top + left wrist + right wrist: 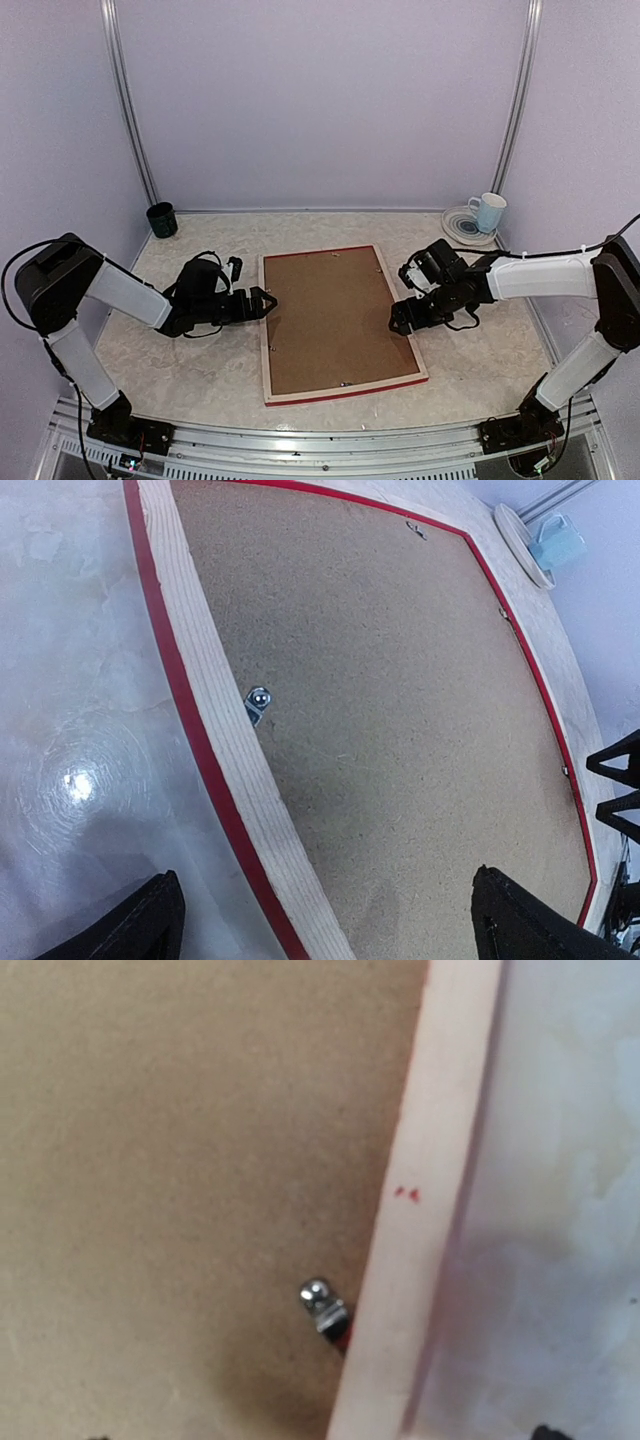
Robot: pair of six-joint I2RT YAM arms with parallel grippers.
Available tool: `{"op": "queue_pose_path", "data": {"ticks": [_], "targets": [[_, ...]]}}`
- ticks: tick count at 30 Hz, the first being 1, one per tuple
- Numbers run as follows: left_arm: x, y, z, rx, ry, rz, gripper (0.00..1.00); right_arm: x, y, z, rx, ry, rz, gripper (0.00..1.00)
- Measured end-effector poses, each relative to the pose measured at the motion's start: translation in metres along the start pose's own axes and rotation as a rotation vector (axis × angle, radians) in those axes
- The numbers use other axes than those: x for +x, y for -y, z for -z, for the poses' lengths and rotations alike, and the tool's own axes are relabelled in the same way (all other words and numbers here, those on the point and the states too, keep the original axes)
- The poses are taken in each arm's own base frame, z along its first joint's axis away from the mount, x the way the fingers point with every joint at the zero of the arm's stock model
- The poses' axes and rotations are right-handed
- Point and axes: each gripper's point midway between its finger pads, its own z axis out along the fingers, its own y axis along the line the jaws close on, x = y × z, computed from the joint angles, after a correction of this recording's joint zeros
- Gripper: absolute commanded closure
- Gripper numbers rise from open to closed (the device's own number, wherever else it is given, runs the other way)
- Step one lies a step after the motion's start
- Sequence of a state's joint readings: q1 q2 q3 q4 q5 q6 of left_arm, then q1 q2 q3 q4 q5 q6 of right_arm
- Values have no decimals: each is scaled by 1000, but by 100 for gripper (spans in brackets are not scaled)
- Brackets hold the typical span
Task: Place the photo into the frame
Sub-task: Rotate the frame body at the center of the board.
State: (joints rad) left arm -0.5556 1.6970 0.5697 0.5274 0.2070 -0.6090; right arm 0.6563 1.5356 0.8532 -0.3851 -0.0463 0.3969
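Top view: we note a large red-edged rectangular picture frame (265,350) lying face down in the middle of the pale marbled table (200,375), pale wood back up, brown fibreboard backing (330,320) inside it. Both arms reach inward and low. The left gripper (268,299) is at the frame's left rail, the right gripper (397,322) at its right rail.

Left wrist: fingers (150,925) are spread wide, straddling the rail.

Right wrist: fingertips (545,1431) barely show at the bottom corners, spread apart above the rail and a small metal clip (322,1305).

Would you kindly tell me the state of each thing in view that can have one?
frame: lying face down, flat on the table.
backing board: seated in the frame's back.
left gripper: open, holding nothing.
right gripper: open, holding nothing.
mug: upright on its plate.
dark cup: upright.
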Motion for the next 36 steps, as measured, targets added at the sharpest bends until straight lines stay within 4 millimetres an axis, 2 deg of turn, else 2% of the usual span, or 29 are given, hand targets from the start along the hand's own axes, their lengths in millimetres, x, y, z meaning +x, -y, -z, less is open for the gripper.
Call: {"op": "queue_pose_path", "data": {"ticks": [8, 19, 31, 36], "targets": [[-1, 3, -5, 21, 7, -5, 1, 10, -11, -6, -102, -12, -2, 1], [-15, 16, -30, 29, -14, -3, 1, 24, -25, -11, -209, -28, 6, 1], [-47, 26, -75, -4, -16, 5, 1, 34, -26, -7, -231, -4, -12, 1], [-63, 30, -95, -14, -10, 1, 1, 39, -34, -6, -244, -9, -6, 1]]}}
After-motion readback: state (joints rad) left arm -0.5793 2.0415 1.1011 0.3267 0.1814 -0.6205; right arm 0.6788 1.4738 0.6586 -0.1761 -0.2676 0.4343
